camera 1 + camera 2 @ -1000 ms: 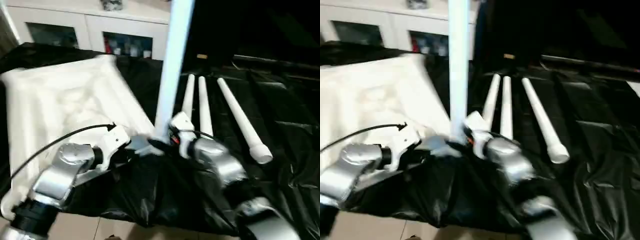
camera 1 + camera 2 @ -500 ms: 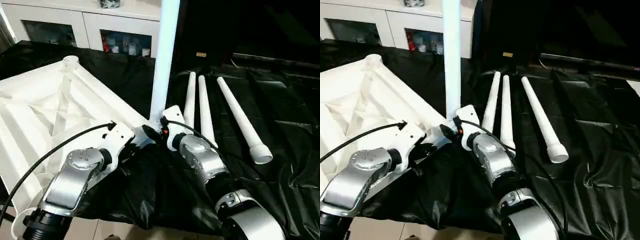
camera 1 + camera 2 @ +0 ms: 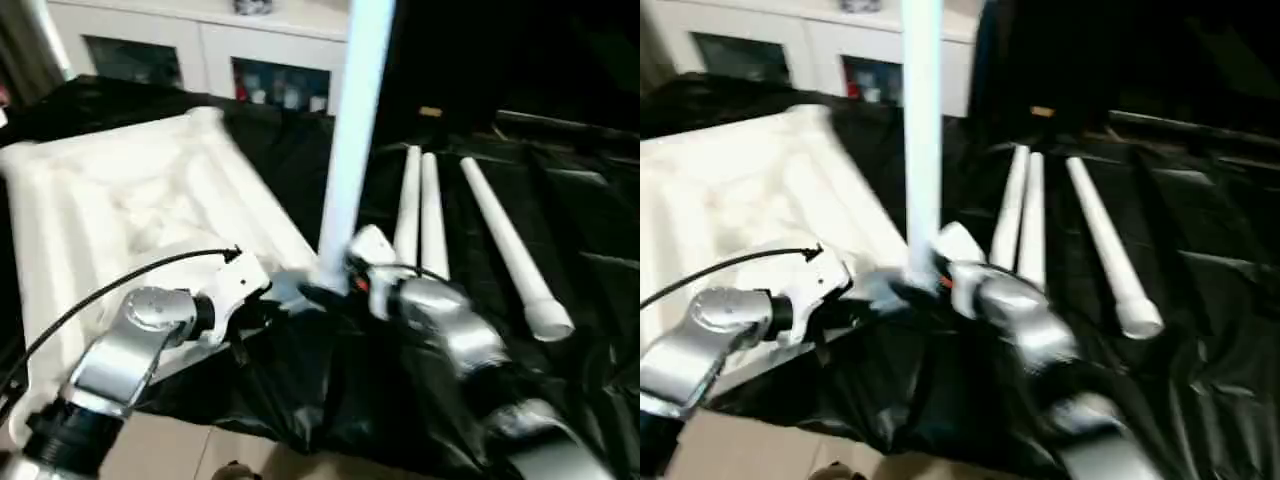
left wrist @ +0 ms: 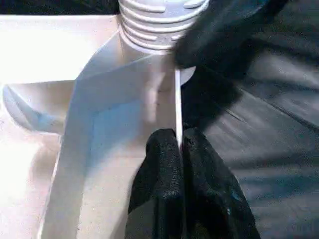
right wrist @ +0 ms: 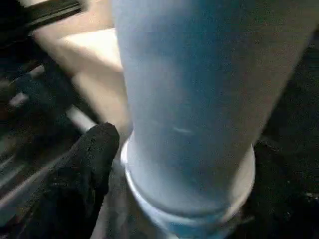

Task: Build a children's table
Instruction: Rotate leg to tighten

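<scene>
A: Stock, fitted? 1 long white tapered plastic tube leg [image 3: 352, 140] upright in the corner socket of the white ribbed plastic tabletop [image 3: 120, 200] lying underside-up on black sheeting [image 3: 580, 200].

B: Loose? 3 white tube legs [image 3: 440, 220] on the sheeting beside it. Left gripper [image 4: 180, 149] pinched on the tabletop's rim; right gripper [image 5: 164, 164] at the leg base, jaw width unclear.

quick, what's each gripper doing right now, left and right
Left gripper: shut, pinching the thin edge wall of the table top.
Right gripper: at the base of the upright leg; open, how wide cannot be told.
</scene>
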Controlling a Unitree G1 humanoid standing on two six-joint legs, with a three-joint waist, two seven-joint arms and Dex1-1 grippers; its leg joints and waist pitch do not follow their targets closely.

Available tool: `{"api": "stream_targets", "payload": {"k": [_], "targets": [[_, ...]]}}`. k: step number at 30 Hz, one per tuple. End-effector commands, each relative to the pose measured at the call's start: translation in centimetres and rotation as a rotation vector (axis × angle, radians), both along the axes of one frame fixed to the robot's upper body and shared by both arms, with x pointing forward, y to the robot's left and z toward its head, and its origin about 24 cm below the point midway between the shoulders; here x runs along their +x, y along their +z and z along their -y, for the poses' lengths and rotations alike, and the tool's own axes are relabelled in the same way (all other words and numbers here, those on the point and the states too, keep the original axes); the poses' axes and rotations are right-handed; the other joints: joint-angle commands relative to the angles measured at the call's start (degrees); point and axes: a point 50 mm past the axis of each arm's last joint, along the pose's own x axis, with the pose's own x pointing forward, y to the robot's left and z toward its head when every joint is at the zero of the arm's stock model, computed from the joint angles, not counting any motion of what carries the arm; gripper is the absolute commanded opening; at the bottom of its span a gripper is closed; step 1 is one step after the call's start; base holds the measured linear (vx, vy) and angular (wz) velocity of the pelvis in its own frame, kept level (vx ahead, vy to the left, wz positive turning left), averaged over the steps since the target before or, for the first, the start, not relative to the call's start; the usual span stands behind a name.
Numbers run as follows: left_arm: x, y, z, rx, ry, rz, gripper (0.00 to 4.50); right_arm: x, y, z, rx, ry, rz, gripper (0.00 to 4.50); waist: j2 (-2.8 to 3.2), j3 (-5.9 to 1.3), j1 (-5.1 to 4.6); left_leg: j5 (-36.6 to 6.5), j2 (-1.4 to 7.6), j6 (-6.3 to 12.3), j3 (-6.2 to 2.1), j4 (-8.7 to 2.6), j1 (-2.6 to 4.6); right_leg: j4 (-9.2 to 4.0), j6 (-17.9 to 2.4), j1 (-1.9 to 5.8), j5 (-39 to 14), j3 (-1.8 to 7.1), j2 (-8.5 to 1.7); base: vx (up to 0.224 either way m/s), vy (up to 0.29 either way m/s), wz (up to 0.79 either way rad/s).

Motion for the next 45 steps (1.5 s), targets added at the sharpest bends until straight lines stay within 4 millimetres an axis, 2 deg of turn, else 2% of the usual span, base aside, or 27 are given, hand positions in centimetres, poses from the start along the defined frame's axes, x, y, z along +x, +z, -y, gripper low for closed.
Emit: {"api": "stream_targets", "payload": {"k": [1,2,4,5,8,9,13,17,18,20,21,22,24,28,29,30,32,33,34,36,37,38,39,43,44,45], "targets": [[0.4,0.9,1.1,-0.022,-0.087,0.046,0.0,-1.2,0.3,-1.1,0.019,0.144,-0.017,3.83,1.47,-3.99,-0.31,-9.59,2.55,1.25,-0.73,-4.02,0.81,-4.47,-12.27,2.85,-2.09,3.09,-4.44,0.0,0.0,0.0],[0.5,0.9,0.9,-0.018,-0.092,0.042,0.0,-1.4,0.3,-0.9,0.009,0.166,-0.019,3.83,1.6,-3.98,-0.32,-9.79,2.6,1.03,-0.84,-4.06,0.64,-4.42,-12.17,2.97,-3.26,3.1,-4.62,0.0,0.0,0.0],[0.7,0.8,0.5,-0.004,-0.108,0.038,0.0,-1.8,0.4,-0.6,-0.008,0.205,-0.028,3.83,1.48,-3.92,-0.31,-10.55,2.56,0.78,-0.83,-4.09,0.64,-4.75,-11.67,2.97,-5.81,3.11,-4.65,0.0,0.0,0.0],[0.9,0.7,0.2,0.001,-0.116,0.029,0.0,-2.0,0.5,-0.4,-0.016,0.224,-0.033,3.83,1.91,-4.0,-0.38,-10.79,2.59,0.45,-0.83,-4.07,0.69,-4.83,-11.62,2.91,-6.45,3.12,-4.67,0.0,0.0,0.0],[1.0,0.5,0.0,0.005,-0.135,0.016,0.0,-2.3,0.7,-0.2,-0.014,0.239,-0.041,3.83,1.82,-4.14,-0.46,-9.52,2.6,0.48,-0.91,-3.99,0.45,-4.53,-11.78,3.06,-4.93,3.09,-4.72,0.0,0.0,0.0],[1.1,0.4,-0.1,0.01,-0.143,0.014,0.0,-2.4,0.8,-0.2,-0.013,0.244,-0.045,3.57,1.97,-4.16,-0.44,-9.23,2.53,0.56,-0.91,-3.93,0.38,-4.51,-11.81,3.08,-4.87,3.05,-4.69,0.0,0.0,0.0],[1.3,0.1,-0.4,0.016,-0.153,0.004,0.0,-2.7,0.7,-0.3,-0.018,0.257,-0.058,3.39,2.17,-4.25,-0.52,-9.54,2.62,0.42,-0.89,-3.93,0.55,-4.57,-12.08,2.92,-5.19,2.99,-4.67,0.0,0.0,0.0],[1.3,-0.1,-0.6,0.016,-0.156,-0.003,0.0,-2.9,0.5,-0.5,-0.021,0.258,-0.066,3.05,2.02,-4.2,-0.52,-9.81,2.64,0.27,-0.87,-3.97,0.48,-4.62,-12.09,2.99,-5.9,3.0,-4.75,0.0,0.0,0.0],[1.2,-0.1,-0.6,0.015,-0.156,-0.004,0.0,-2.9,0.5,-0.6,-0.021,0.259,-0.067,2.91,1.75,-4.19,-0.46,-9.58,2.68,0.4,-0.89,-3.98,0.51,-4.55,-12.02,3.0,-6.08,3.0,-4.78,0.0,0.0,0.0],[1.2,-0.3,-0.7,0.016,-0.155,-0.006,0.0,-3.0,0.4,-0.7,-0.022,0.259,-0.071,2.86,1.9,-4.18,-0.46,-9.46,2.71,0.46,-0.87,-3.98,0.51,-4.58,-11.92,2.93,-6.17,3.01,-4.8,0.0,0.0,0.0],[1.1,-0.3,-0.7,0.015,-0.152,-0.006,0.0,-3.0,0.4,-0.8,-0.023,0.258,-0.073,2.86,1.67,-4.2,-0.43,-8.96,2.68,0.68,-0.82,-3.94,0.48,-4.54,-11.87,2.94,-6.15,3.02,-4.83,0.0,0.0,0.0],[1.1,-0.4,-0.8,0.013,-0.145,-0.005,0.0,-3.0,0.3,-0.8,-0.023,0.259,-0.075,2.85,1.73,-4.15,-0.46,-9.13,2.71,0.64,-0.83,-3.99,0.49,-4.6,-11.83,2.88,-6.49,3.0,-4.83,0.0,0.0,0.0],[1.0,-0.5,-0.9,0.009,-0.123,0.002,0.0,-3.0,0.1,-1.1,-0.023,0.254,-0.077,2.81,1.17,-4.13,-0.42,-8.55,2.7,0.88,-0.79,-3.96,0.4,-4.58,-11.45,2.96,-7.43,3.04,-4.96,0.0,0.0,0.0],[0.6,-0.6,-1.0,-0.001,-0.059,0.015,0.0,-2.1,-0.4,-1.8,-0.029,0.145,-0.04,2.8,1.24,-4.01,-0.71,-9.2,2.82,0.54,-0.81,-4.08,0.36,-4.68,-11.26,2.7,-9.04,3.01,-5.07,0.0,0.0,0.0],[0.3,-0.7,-0.6,-0.02,-0.007,0.023,0.0,-0.9,-0.9,-2.4,-0.032,-0.016,-0.03,2.79,0.95,-3.67,-1.13,-11.21,2.79,-0.46,-0.88,-4.4,0.36,-5.03,-10.68,2.6,-13.7,3.08,-5.25,0.0,0.0,0.0],[0.0,-0.8,-0.3,-0.029,0.028,0.022,0.0,-0.4,-1.1,-2.9,-0.027,-0.084,-0.031,2.79,0.97,-3.25,-1.98,-13.88,2.66,-1.46,-1.16,-4.86,0.12,-5.46,-9.73,2.58,-19.43,2.85,-5.27,0.0,0.0,0.0],[-0.2,-0.9,0.1,-0.037,0.081,0.03,0.0,0.0,-1.3,-3.5,-0.016,-0.15,-0.036,2.78,1.31,-3.44,-2.7,-15.43,2.68,-2.55,-1.71,-5.05,-0.08,-5.66,-8.09,2.93,-24.26,2.62,-5.49,-0.017,0.003,-0.1],[-0.2,-0.9,0.2,-0.037,0.1,0.036,0.0,0.1,-1.3,-3.8,-0.01,-0.165,-0.038,2.78,1.25,-3.48,-2.87,-15.81,2.68,-2.38,-1.64,-4.98,0.2,-5.96,-7.59,2.66,-23.87,2.68,-5.28,-0.034,0.005,-0.19],[-0.2,-1.0,0.7,-0.044,0.159,0.051,0.0,0.3,-1.3,-4.5,0.012,-0.209,-0.051,2.78,1.33,-3.51,-2.92,-16.1,2.76,-1.97,-1.4,-4.79,0.75,-6.0,-8.25,2.15,-21.79,2.88,-5.14,0.0,0.0,0.0],[-0.2,-1.0,1.4,-0.061,0.255,0.069,0.0,0.6,-1.3,-5.6,0.041,-0.274,-0.066,2.78,1.03,-3.46,-3.26,-15.47,2.77,-1.71,-1.28,-4.75,0.65,-5.92,-9.53,2.25,-19.56,2.91,-5.05,0.0,0.0,0.0],[-0.2,-1.0,1.4,-0.061,0.256,0.069,0.0,0.6,-1.3,-5.6,0.042,-0.275,-0.066,2.77,1.08,-3.48,-3.24,-15.29,2.74,-1.56,-1.22,-4.69,0.7,-5.89,-9.56,2.21,-19.38,2.94,-5.02,0.0,0.0,0.0],[-0.2,-1.0,2.5,-0.083,0.313,0.078,0.0,0.8,-1.3,-6.7,0.06,-0.328,-0.079,2.77,0.81,-3.62,-3.07,-14.8,2.65,-1.13,-1.06,-4.51,0.83,-5.88,-9.5,2.14,-18.83,2.98,-4.97,0.0,0.0,0.0],[-0.3,-1.0,3.0,-0.092,0.325,0.08,0.0,0.9,-1.3,-7.2,0.063,-0.355,-0.083,2.77,0.7,-3.62,-3.21,-13.36,2.73,-0.98,-1.16,-4.65,0.43,-5.65,-9.9,2.41,-17.42,2.93,-5.07,0.0,0.0,0.0],[-0.6,-0.8,4.2,-0.12,0.312,0.073,0.0,1.0,-1.3,-8.0,0.066,-0.368,-0.086,2.77,0.75,-3.87,-3.02,-11.56,2.6,-0.26,-0.95,-4.41,0.4,-5.35,-9.81,2.42,-13.4,2.85,-4.83,0.0,0.0,0.0],[-0.7,-0.8,4.4,-0.121,0.308,0.07,0.0,1.0,-1.3,-8.1,0.069,-0.357,-0.081,2.77,0.72,-4.09,-3.0,-9.4,2.49,0.35,-0.84,-4.28,0.25,-5.0,-10.01,2.66,-9.59,2.82,-4.67,0.0,0.0,0.0],[-0.6,-0.8,4.4,-0.116,0.304,0.072,0.0,1.0,-1.2,-8.1,0.071,-0.354,-0.076,2.77,0.74,-4.16,-2.98,-8.72,2.49,0.55,-0.82,-4.23,0.23,-4.89,-10.16,2.71,-8.3,2.81,-4.68,0.0,0.0,0.0]]}}
